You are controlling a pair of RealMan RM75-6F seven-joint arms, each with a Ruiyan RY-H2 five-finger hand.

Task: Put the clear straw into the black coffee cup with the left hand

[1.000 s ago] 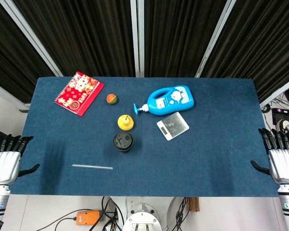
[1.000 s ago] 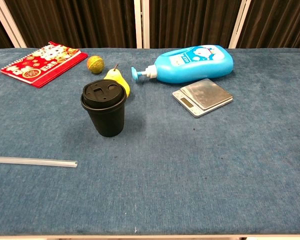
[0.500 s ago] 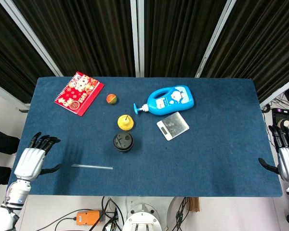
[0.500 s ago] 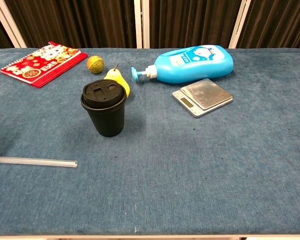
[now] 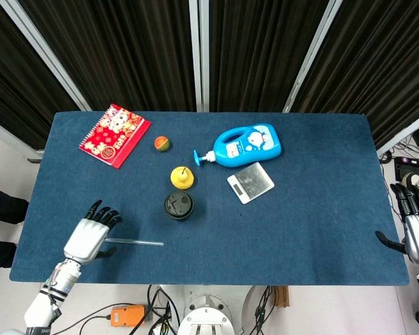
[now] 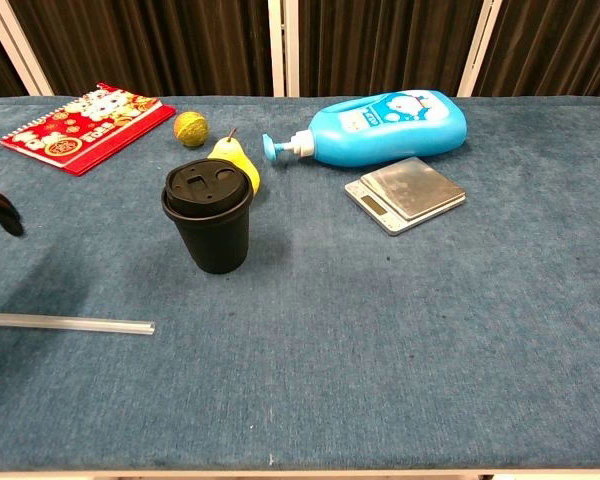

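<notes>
The clear straw (image 5: 136,242) (image 6: 70,323) lies flat on the blue cloth near the table's front edge, left of centre. The black coffee cup (image 5: 179,206) (image 6: 209,217) stands upright with its lid on, a short way right of and behind the straw. My left hand (image 5: 89,236) hovers at the straw's left end with fingers spread and holds nothing; in the chest view only a dark fingertip (image 6: 2,212) shows at the left edge. My right hand (image 5: 417,228) hangs open off the table's right edge.
A yellow pear (image 5: 182,177) sits just behind the cup, with a small ball (image 5: 162,144) further back. A blue bottle (image 5: 246,146) lies on its side beside a small scale (image 5: 251,182). A red notebook (image 5: 114,135) is at the back left.
My left hand has travelled from off the table's left edge rightward onto the cloth, up to the straw's left end. The right hand has drifted slightly right. Straw and cup have not moved.
</notes>
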